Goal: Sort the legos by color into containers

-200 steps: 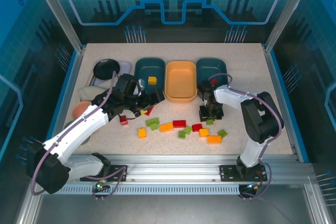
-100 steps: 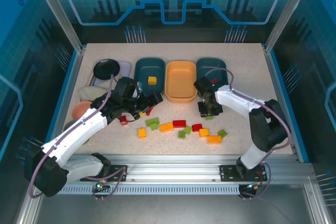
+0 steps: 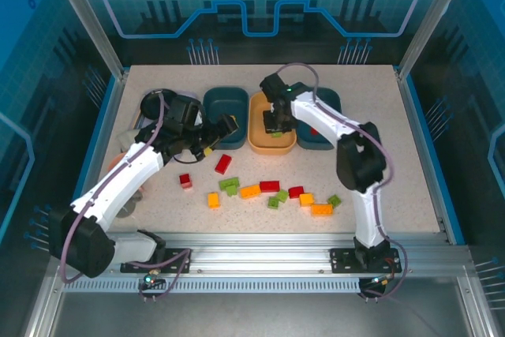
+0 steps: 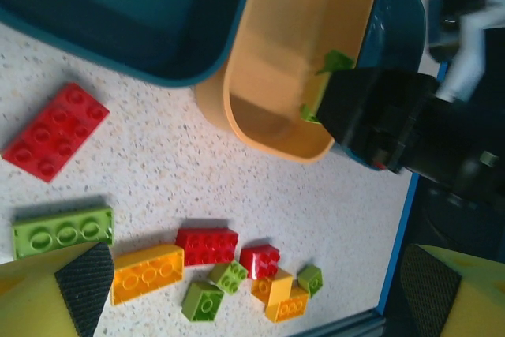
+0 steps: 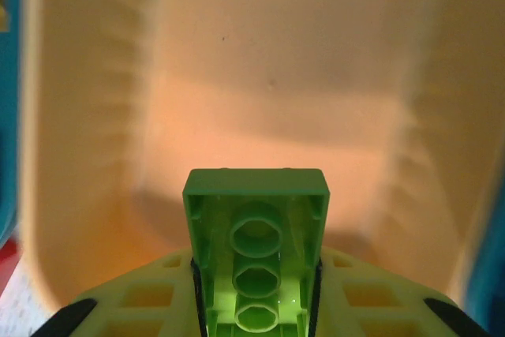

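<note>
My right gripper (image 3: 274, 125) hangs over the orange-yellow tray (image 3: 272, 145), shut on a green lego (image 5: 256, 230) seen from its hollow underside, with the tray's floor (image 5: 268, 76) below. The left wrist view shows that gripper (image 4: 379, 120) with the green lego (image 4: 335, 61) over the tray (image 4: 292, 45). My left gripper (image 3: 217, 136) is open and empty at the front edge of the left teal tray (image 3: 225, 99). Its fingertips (image 4: 79, 290) frame several loose legos: red (image 4: 55, 130), green (image 4: 63, 232), orange (image 4: 147, 272). The right teal tray (image 3: 327, 100) sits behind my right arm.
Loose legos lie in a band across the table's front middle, from a small red one (image 3: 185, 181) to an orange one (image 3: 321, 209). A black round dish (image 3: 158, 102) and a grey tray (image 3: 188, 99) stand at the back left.
My right gripper shut on a green lego on the table, lifted it and carried it back-left over the orange-yellow tray. My left gripper drew back from the loose legos toward the left teal tray.
</note>
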Controlling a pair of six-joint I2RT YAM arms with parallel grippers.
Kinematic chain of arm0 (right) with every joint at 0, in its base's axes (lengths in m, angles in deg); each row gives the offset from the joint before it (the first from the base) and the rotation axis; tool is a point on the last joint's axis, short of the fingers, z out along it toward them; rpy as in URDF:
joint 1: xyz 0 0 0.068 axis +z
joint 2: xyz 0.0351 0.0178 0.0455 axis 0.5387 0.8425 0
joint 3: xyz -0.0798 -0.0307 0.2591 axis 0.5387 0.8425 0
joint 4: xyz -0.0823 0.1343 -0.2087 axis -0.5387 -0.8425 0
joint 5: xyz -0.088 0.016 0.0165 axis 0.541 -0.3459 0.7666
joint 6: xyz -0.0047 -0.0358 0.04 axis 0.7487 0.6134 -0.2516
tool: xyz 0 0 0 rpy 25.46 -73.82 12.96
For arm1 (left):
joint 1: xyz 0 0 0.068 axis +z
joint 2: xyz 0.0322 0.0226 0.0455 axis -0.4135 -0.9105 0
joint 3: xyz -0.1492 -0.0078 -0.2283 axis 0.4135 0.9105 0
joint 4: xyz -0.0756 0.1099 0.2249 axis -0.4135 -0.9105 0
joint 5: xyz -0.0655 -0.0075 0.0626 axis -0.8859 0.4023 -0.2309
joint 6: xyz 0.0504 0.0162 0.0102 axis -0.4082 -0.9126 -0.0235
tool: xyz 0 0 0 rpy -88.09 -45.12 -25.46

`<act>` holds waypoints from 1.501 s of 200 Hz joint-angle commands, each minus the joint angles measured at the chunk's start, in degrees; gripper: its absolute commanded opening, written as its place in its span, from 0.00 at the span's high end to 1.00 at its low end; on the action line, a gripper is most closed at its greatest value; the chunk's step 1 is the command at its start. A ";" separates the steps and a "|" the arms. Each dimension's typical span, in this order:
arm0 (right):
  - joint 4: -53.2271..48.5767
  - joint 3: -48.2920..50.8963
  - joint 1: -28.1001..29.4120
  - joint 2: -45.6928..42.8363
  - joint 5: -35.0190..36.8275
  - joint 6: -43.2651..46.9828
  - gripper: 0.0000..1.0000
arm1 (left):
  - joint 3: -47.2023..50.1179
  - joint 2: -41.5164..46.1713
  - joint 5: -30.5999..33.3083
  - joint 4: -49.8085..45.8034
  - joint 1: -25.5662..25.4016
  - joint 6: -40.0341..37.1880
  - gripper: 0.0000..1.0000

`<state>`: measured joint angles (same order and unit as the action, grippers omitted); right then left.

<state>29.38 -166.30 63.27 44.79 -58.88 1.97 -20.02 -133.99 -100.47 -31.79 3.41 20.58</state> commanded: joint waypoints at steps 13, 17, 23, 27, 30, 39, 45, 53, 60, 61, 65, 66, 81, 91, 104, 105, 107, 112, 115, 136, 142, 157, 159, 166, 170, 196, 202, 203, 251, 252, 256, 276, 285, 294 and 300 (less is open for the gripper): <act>-7.17 -11.67 -1.76 10.61 -2.66 -1.48 0.68 | -2.94 -1.35 -1.10 -2.38 1.34 -2.79 0.03; -7.72 -13.03 -1.93 11.99 -2.97 -1.59 0.67 | -2.83 -1.35 -1.03 -2.42 1.35 -2.79 0.03; -8.74 -15.02 -1.96 13.43 -3.42 -1.70 0.66 | -2.76 -1.35 -1.03 -2.63 1.36 -2.76 0.03; -9.21 -16.24 -1.98 14.26 -3.55 -1.70 0.64 | -2.63 -1.27 -1.06 -2.66 1.36 -2.71 0.03; -9.63 -17.00 -1.94 14.87 -3.71 -1.78 0.62 | -2.53 -1.23 -1.03 -2.74 1.33 -2.72 0.03; -10.35 -18.88 -1.94 15.99 -3.83 -1.89 0.55 | -2.14 -0.84 -0.74 -3.11 1.33 -2.77 0.03; -10.70 -19.62 -1.90 16.43 -3.92 -2.01 0.49 | -1.81 -0.42 -0.50 -3.48 1.33 -2.86 0.03; -10.90 -20.18 -1.77 16.40 -3.90 -1.97 0.43 | -1.35 0.10 -0.20 -4.07 1.37 -2.96 0.04; -11.01 -20.41 -1.72 15.89 -3.67 -1.96 0.38 | -1.10 0.68 0.16 -4.62 1.36 -3.08 0.03; -10.97 -20.41 -1.69 15.78 -3.62 -1.96 0.38 | -1.09 0.76 0.21 -4.69 1.35 -3.11 0.03; -10.85 -20.38 -1.67 15.34 -3.59 -1.96 0.37 | -0.99 1.04 0.37 -5.17 1.37 -3.20 0.03; -10.84 -20.35 -1.67 15.20 -3.53 -1.96 0.36 | -0.99 1.12 0.40 -5.24 1.35 -3.26 0.03; -10.54 -20.26 -1.63 12.73 -3.23 -1.95 0.35 | -0.98 2.10 1.35 -7.47 1.36 -3.49 0.03; -10.22 -19.86 -1.50 10.61 -2.92 -1.73 0.35 | -0.94 2.75 1.89 -8.78 1.35 -3.66 0.04; -9.19 -18.99 -1.28 6.74 -2.72 -1.53 0.35 | -0.90 3.82 2.52 -10.43 1.33 -3.66 0.04; -9.09 -18.87 -1.30 6.46 -2.71 -1.44 0.35 | -0.90 3.92 2.57 -10.59 1.37 -3.67 0.04; -8.91 -18.67 -1.21 5.83 -2.65 -1.33 0.35 | -0.90 4.08 2.72 -10.91 1.41 -3.64 0.04; -8.44 -18.08 -1.11 4.37 -2.49 -1.06 0.35 | -0.98 4.50 3.07 -11.72 1.35 -3.59 0.04; -8.02 -17.52 -0.95 3.36 -2.44 -0.86 0.35 | -0.98 4.68 3.31 -12.32 1.35 -3.60 0.05; -4.95 -12.35 -0.06 -4.07 -2.21 0.38 0.35 | -1.49 5.61 4.96 -16.53 1.35 -5.22 0.06; -3.62 -9.95 0.18 -6.49 -2.26 0.78 0.35 | -1.44 5.76 5.40 -17.43 1.33 -6.28 0.06; 1.03 -2.10 1.27 -13.68 -2.83 1.69 0.35 | -1.53 5.46 6.22 -19.79 1.33 -9.44 0.07; 1.80 -0.64 1.48 -14.93 -2.95 1.78 0.35 | -1.58 5.28 6.29 -19.93 1.39 -9.79 0.07; 4.39 4.34 1.93 -18.75 -3.76 1.90 0.35 | -1.68 4.72 6.77 -21.21 1.33 -11.67 0.08; 6.39 7.43 2.13 -21.41 -4.49 1.89 0.35 | -1.68 4.33 7.13 -21.66 1.26 -12.64 0.08; 18.48 27.47 4.16 -36.16 -9.67 1.36 0.35 | -0.37 2.07 8.61 -22.61 1.15 -17.11 0.10; 19.17 30.67 4.95 -38.61 -9.32 1.29 0.35 | 0.18 1.88 8.58 -22.38 1.08 -17.48 0.10; 19.20 31.18 5.07 -38.98 -9.22 1.25 0.35 | 0.30 1.89 8.55 -22.28 1.07 -17.52 0.11; 13.49 45.52 8.22 -49.24 -5.19 -4.33 0.34 | 4.84 3.46 6.41 -18.21 -2.10 -15.99 0.12; 13.41 45.77 8.24 -49.30 -5.26 -4.42 0.34 | 4.92 3.43 6.41 -18.17 -2.27 -15.94 0.12; 13.32 46.50 8.37 -49.65 -5.42 -4.69 0.34 | 5.14 3.61 6.47 -18.07 -2.76 -15.83 0.12; 11.13 48.85 9.02 -50.16 -4.17 -5.86 0.34 | 5.92 3.92 6.60 -17.95 -4.42 -14.67 0.12; 9.72 49.23 9.22 -50.20 -3.32 -6.45 0.34 | 6.15 4.24 6.34 -17.78 -4.92 -14.07 0.12; 8.31 49.77 9.36 -50.38 -2.42 -7.15 0.33 | 6.46 4.79 6.02 -17.19 -5.61 -13.48 0.12; 7.57 50.23 9.51 -50.72 -2.09 -7.67 0.33 | 6.64 5.16 5.99 -16.76 -6.26 -12.88 0.12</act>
<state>40.92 -117.48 71.60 -4.06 -63.78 -2.64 -14.51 -131.32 -93.57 -50.41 -1.34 5.78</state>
